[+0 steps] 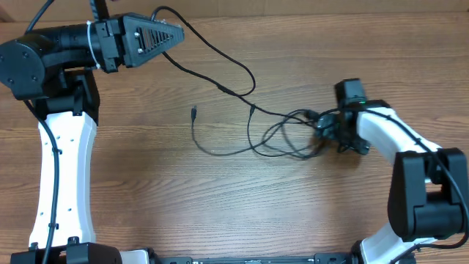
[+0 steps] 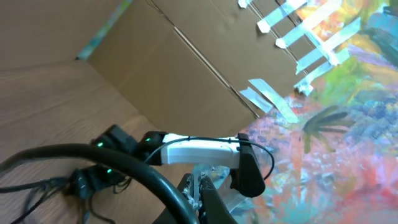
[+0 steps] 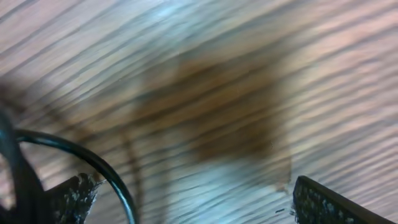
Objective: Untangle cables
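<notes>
Cables (image 1: 297,115) sit mostly knotted at centre right of the table (image 1: 220,198), only one strand stretched toward the upper left, where the shut left fingers (image 1: 165,33) seem to pinch it, and the right fingers (image 3: 320,202) gape empty beside the knot.

Looked evenly bright and sharp overhead, shadows faint; smeared the table (image 3: 249,74) into soft blur at right wrist.

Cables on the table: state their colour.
The cables are black, best seen overhead.
</notes>
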Motion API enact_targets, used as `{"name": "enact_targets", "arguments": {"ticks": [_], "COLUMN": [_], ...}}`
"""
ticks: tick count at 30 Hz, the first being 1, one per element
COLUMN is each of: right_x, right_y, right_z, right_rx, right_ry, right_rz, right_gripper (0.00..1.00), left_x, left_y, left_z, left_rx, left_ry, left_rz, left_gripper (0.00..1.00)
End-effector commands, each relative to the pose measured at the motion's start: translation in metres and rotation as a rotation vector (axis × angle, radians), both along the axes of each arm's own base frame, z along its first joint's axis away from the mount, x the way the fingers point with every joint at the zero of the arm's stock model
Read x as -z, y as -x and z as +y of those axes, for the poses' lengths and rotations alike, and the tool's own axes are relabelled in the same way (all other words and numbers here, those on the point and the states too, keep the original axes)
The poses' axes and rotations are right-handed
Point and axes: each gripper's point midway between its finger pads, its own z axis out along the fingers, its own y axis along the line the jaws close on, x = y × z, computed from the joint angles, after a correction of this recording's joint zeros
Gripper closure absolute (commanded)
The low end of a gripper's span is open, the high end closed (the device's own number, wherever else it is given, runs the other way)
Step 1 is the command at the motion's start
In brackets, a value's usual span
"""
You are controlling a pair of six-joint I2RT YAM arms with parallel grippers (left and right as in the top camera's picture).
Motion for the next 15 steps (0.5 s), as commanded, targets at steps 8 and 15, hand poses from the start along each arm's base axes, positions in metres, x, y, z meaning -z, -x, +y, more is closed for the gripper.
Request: {"name": "enact_targets", "arguments": {"ticks": [8, 15], "right_x": [0.005, 0.004], "right_y": [0.007, 0.014], "right_z": [-0.049, -0.088], "right_rx": [0.213, 0.334], "right_ry": [-0.1, -0.1], "right_rz": [-0.002, -0.018], "right_gripper": [0.0, 0.0], "left_x": [-0.015, -0.015], "left_y": [0.014, 0.012], "left_z": [0.006, 0.01], "left_rx": [-0.013, -0.025], "left_ry": [-0.022, -0.02], "left_rz": [-0.043, -0.028], "left_gripper": [0.96, 0.96]}}
